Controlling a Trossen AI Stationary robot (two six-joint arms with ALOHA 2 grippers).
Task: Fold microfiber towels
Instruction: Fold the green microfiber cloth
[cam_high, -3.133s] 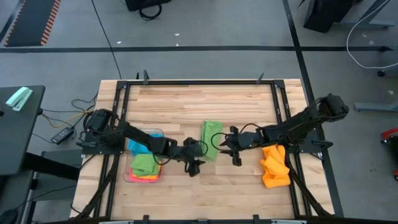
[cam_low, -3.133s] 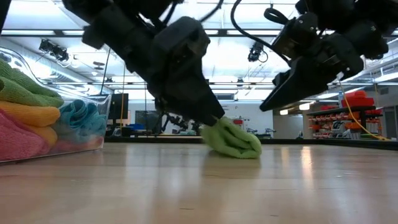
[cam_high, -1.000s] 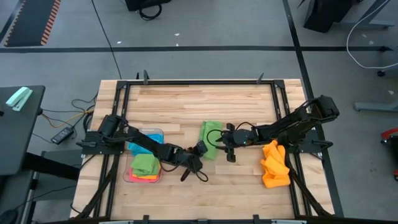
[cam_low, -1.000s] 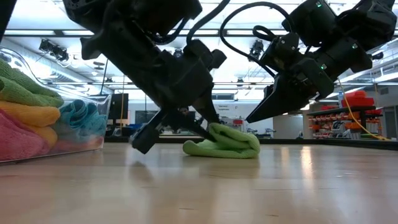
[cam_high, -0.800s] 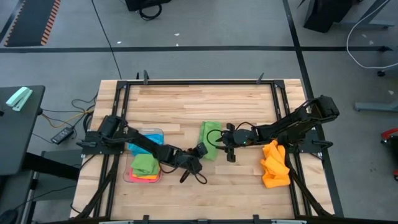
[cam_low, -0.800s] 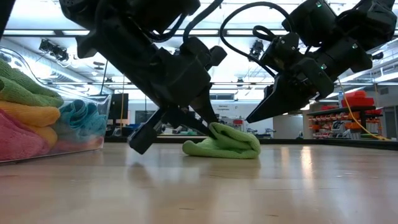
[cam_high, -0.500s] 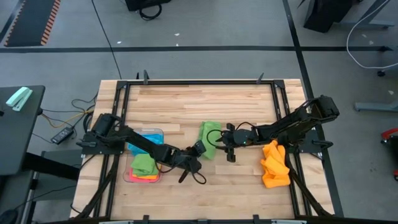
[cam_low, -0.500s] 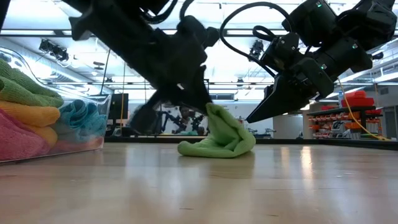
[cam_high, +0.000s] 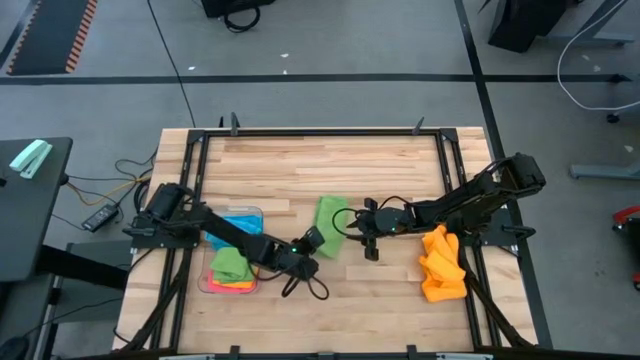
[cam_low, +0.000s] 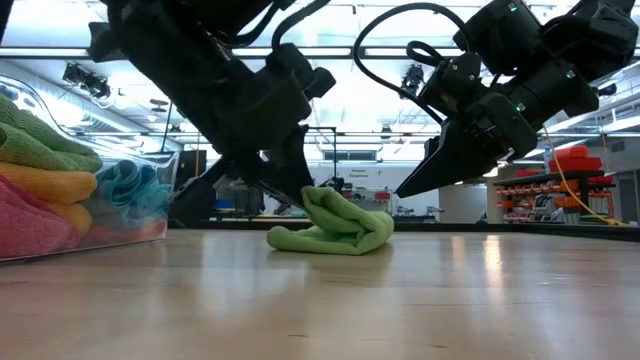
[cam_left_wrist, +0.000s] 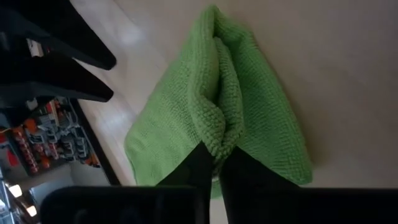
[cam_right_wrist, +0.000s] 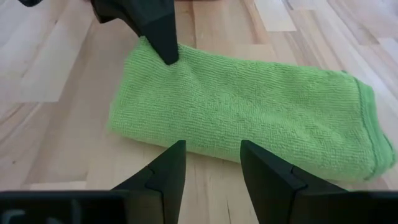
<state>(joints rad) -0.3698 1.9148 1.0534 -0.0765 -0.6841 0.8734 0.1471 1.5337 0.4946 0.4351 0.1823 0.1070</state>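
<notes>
Since a second ago the green towel (cam_high: 329, 215) has shifted a little toward the left side of the table (cam_high: 320, 160), dragged by the left gripper (cam_high: 313, 239), whose arm has drawn back with it; the right arm has not moved.

The towel lies folded in the middle of the table, its near corner lifted off the wood where the left gripper has it. Bare wood is open all along the far half of the table and in front of the towel toward the near edge. To the left, a clear tray (cam_high: 232, 265) sits near the table's left edge with a green, a pink, an orange and a blue towel stacked in it. To the right, a rumpled orange towel (cam_high: 441, 263) lies close to the right edge, well apart from the green one.

The left gripper's jaws are pinched nearly together on a bunched fold of the green towel; in its wrist view the two dark fingers (cam_left_wrist: 199, 168) meet on the cloth's edge (cam_left_wrist: 217, 118). The right gripper (cam_high: 362, 232) hovers just beside the towel's right side, above the wood, its jaws about half open and holding nothing; in its wrist view the towel (cam_right_wrist: 249, 118) lies just past the fingertips.
</notes>
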